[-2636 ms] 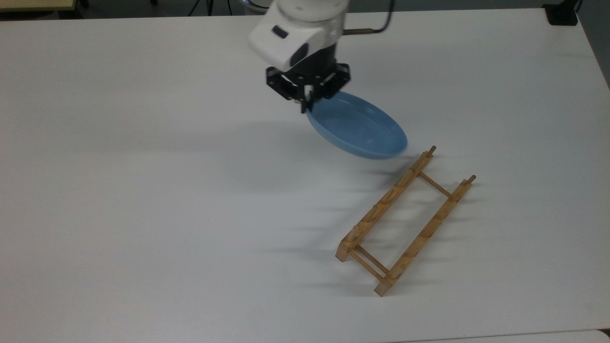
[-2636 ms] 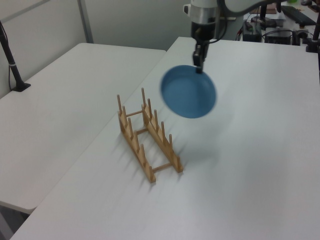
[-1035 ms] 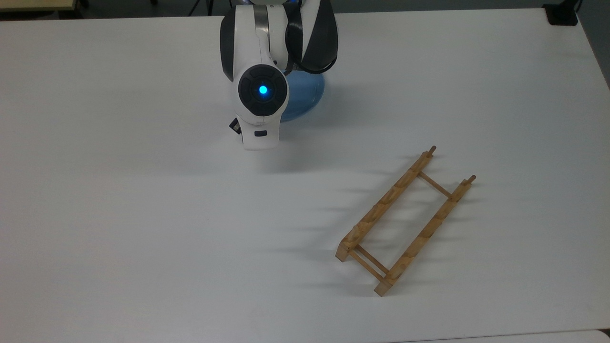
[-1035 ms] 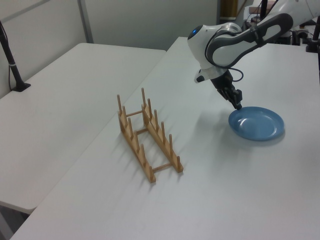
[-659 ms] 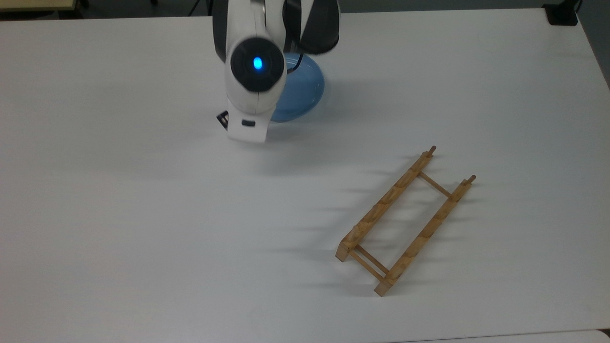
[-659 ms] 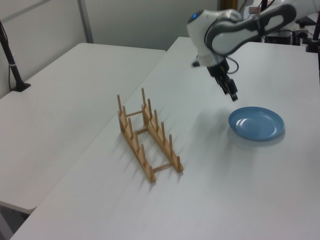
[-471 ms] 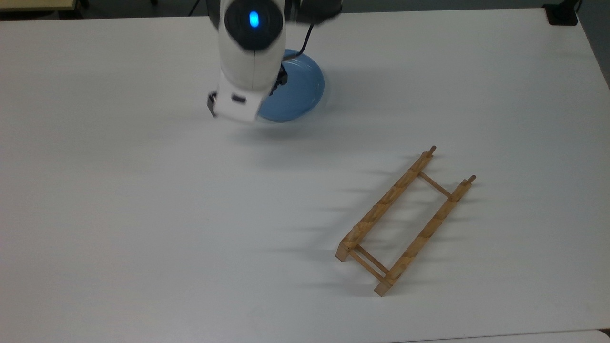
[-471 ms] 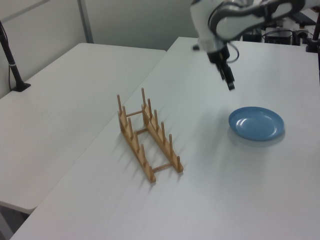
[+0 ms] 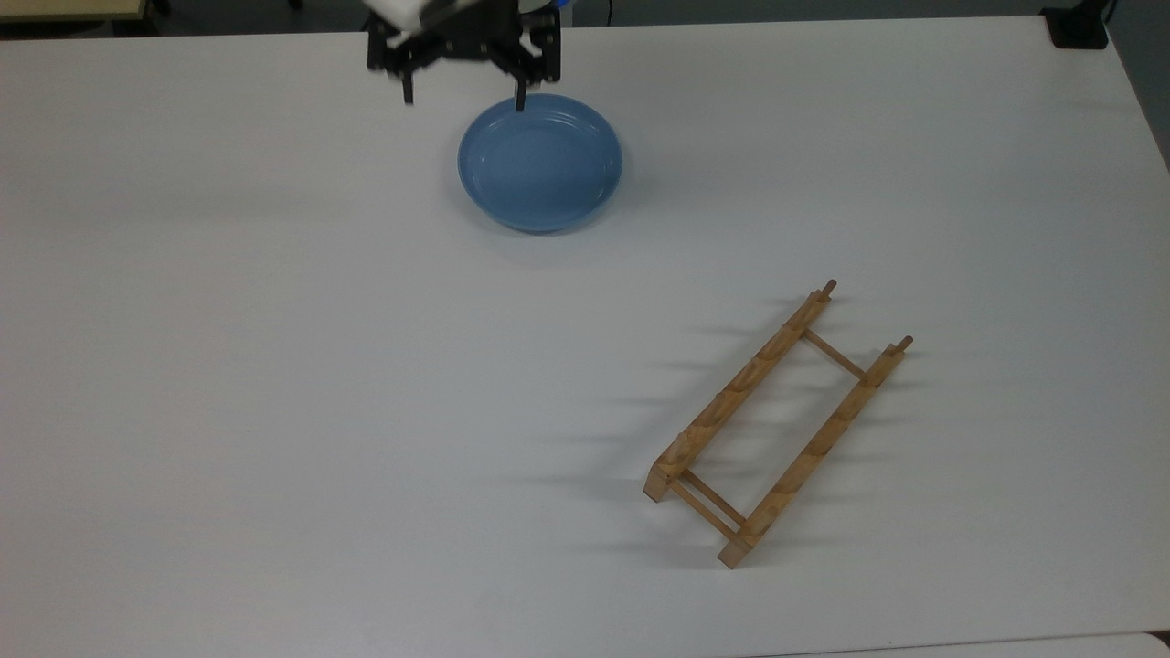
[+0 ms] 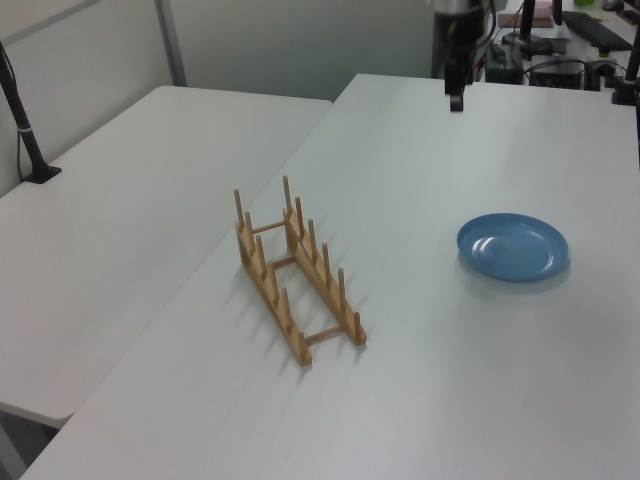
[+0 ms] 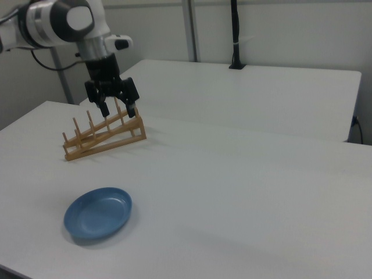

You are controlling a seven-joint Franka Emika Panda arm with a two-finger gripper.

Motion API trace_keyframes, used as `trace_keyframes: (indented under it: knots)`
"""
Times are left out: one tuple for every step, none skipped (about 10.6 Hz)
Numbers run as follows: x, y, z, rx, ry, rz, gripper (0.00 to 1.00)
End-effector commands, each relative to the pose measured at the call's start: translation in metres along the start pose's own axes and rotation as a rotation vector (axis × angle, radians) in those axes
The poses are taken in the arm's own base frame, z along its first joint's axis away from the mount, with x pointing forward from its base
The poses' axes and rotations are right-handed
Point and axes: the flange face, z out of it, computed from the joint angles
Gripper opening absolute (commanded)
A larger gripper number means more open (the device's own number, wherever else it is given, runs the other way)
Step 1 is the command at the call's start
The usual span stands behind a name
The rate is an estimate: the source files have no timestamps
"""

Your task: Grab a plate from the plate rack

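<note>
White tabletop (image 9: 274, 366) fills the scene, with a second white table (image 10: 120, 200) set just beside it in the left view and grey wall panels behind. The plate (image 9: 540, 162), light blue and round, lies flat and right side up on the table, well apart from the plate rack (image 9: 777, 425), which stands empty on its two wooden rails with the pegs pointing up. In the top view the plate sits toward the top centre and the rack toward the top view's lower right; in the right view the plate (image 11: 97, 213) is at the lower left with the rack (image 11: 104, 136) farther back. The gripper (image 9: 462, 93) hangs above the table near the plate's far rim in the top view, its two dark fingers (image 9: 520, 95) spread wide apart and holding nothing. In the right view the gripper (image 11: 115, 108) points downward, fingers parted, raised clear of the plate.
</note>
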Motion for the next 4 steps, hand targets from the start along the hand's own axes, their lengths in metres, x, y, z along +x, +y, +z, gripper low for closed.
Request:
trace_keyframes:
  knots:
    - [-0.0327, 0.0028, -0.0167, 0.0, 0.05, 0.099, 1.0]
    - [-0.0357, 0.0035, -0.0142, 0.006, 0.049, 0.102, 1.0]
    - [-0.0361, 0.0044, -0.0157, 0.009, 0.047, 0.104, 1.0]
    - [-0.0366, 0.0045, -0.016, 0.009, 0.044, 0.104, 1.0]
